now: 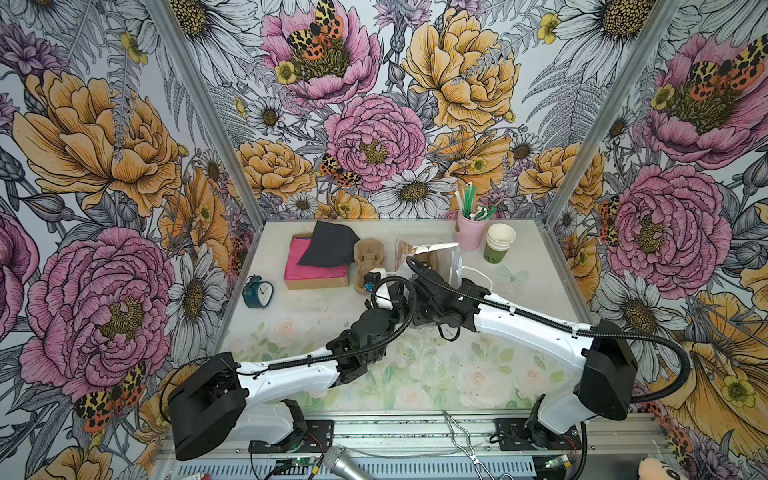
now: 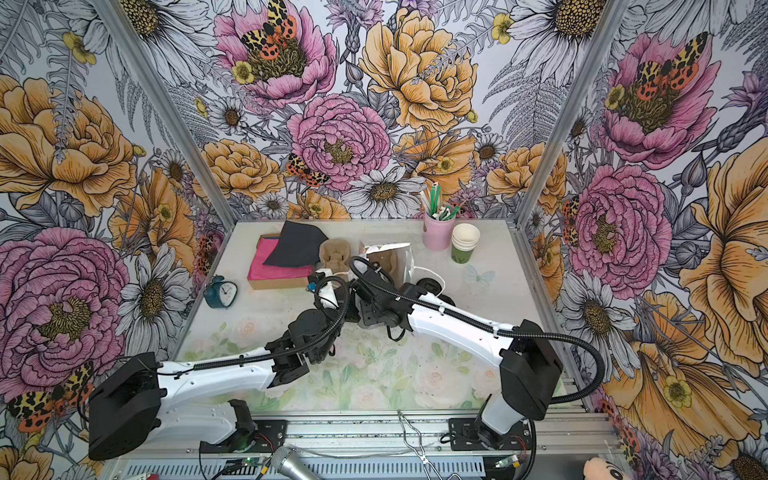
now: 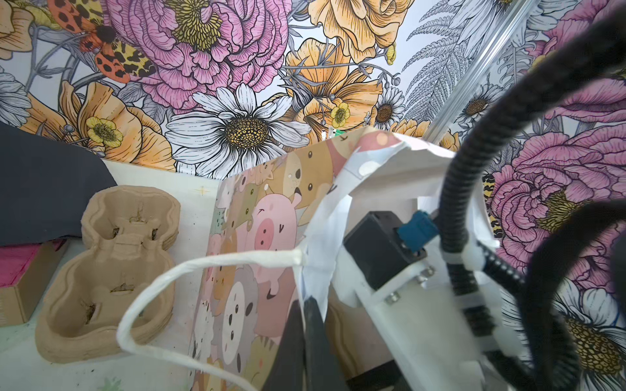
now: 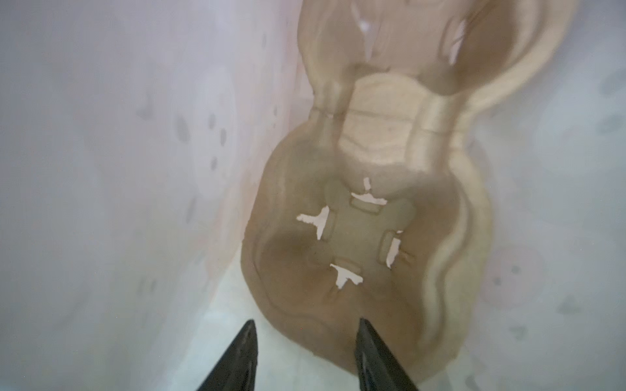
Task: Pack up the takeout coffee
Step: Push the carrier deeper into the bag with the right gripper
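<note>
While the paper bag (image 3: 264, 216) is stood upright toward the back of the table (image 1: 449, 374), its rim is pinched by the left tool (image 3: 304, 303), whose fingers are pressed together on the white edge beside a looped handle (image 3: 237, 260). The right tool (image 4: 306, 321) is held inside the bag, with its jaws set apart and nothing gripped between them. A pulp cup carrier (image 4: 372, 220) is seen lying on the bag's floor beneath that tool. A stack of spare carriers (image 3: 111, 270) is set just beside the bag on the table. A stack of lidless cups (image 1: 498, 245) is placed near the bag, on the right arm's side. The takeout coffee cannot be made out in any view, so its place cannot be told.
</note>
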